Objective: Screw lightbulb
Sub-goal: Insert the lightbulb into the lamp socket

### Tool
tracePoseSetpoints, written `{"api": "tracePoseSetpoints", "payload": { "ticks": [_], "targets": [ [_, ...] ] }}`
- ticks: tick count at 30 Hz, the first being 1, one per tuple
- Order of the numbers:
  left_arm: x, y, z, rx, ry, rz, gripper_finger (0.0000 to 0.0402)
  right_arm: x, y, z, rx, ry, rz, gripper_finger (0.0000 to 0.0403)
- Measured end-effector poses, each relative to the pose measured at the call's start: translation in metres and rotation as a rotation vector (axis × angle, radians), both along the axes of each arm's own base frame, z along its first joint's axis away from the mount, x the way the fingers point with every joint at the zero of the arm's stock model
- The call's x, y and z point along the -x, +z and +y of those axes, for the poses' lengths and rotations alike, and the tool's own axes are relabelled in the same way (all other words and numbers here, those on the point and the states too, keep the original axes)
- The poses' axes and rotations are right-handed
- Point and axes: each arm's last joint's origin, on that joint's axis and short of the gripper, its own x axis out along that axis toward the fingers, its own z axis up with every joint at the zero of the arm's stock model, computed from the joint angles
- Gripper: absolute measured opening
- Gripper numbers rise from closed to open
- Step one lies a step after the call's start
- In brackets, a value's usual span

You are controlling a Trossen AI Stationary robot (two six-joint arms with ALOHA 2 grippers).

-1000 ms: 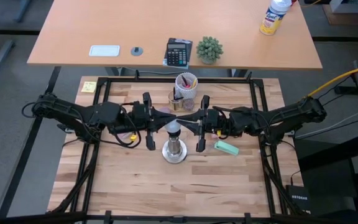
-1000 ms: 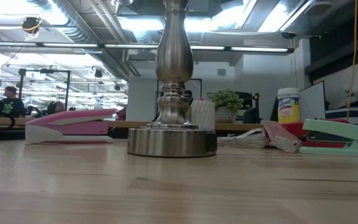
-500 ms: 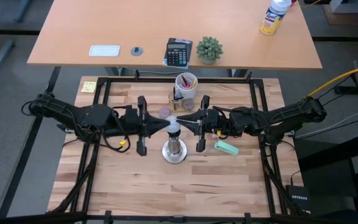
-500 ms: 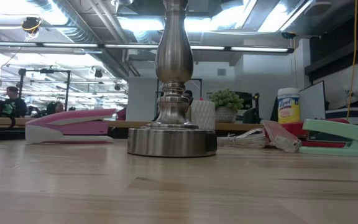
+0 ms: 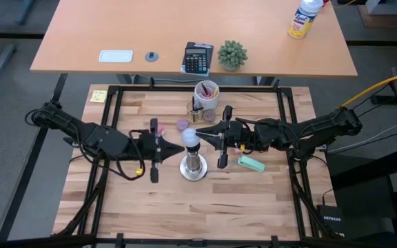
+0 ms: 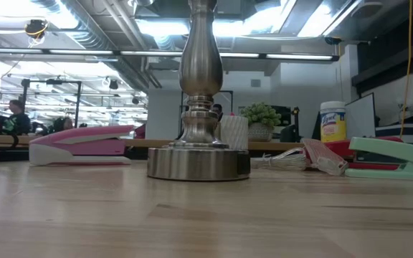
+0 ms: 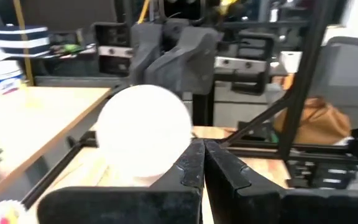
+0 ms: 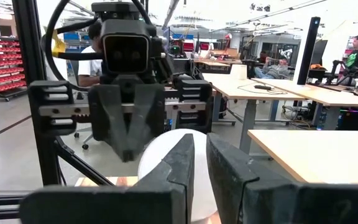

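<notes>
Lightbulb (image 5: 190, 137) pictured perched upright atop the silver socket stand (image 5: 194, 168) at mid-counter (image 5: 240, 200), white globe directly over the stand's neck. Not possible to tell from above how far the screw base had gone in.

Right hand (image 5: 204, 136) caught level with the top of the stand on the right arm's side, fingers drawn narrow with only a slim gap, tips at the globe's edge and wrapped around nothing. Left hand (image 5: 171, 145) shown on the opposite side of the stand, fingers pressed fully together, empty, just clear of the globe.

Judged to be mid-screwing, in a pause between turns, with neither hand gripping the globe. Next move likely to call for one hand spread wide enough to span the globe, closed gently on the frosted glass, then rolled about the stand's axis. Care needed to keep the bulb plumb over the neck, since a sideways nudge from closed fingertips could tip it or cross the thread.

Legible writing sparse: "NETGEAR" on a dark box (image 5: 329, 215) off the counter's corner, well away from the stand, and a Lysol label on the wipes canister (image 6: 332, 120) far behind the stand. Scribble on the yellow sticky note (image 5: 99, 96) too small to read.
</notes>
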Motion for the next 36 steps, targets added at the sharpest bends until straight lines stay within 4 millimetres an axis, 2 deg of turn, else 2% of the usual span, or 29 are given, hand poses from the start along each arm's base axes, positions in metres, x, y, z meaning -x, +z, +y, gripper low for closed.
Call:
{"api": "tracePoseSetpoints", "payload": {
  "ticks": [36],
  "targets": [
    [0.0016,-0.0036,0.0051,-0.032,0.169,0.027,0.0001,0.0000,0.0000,0.0001,-0.001,0.000,0.000,0.0048]
  ]
}}
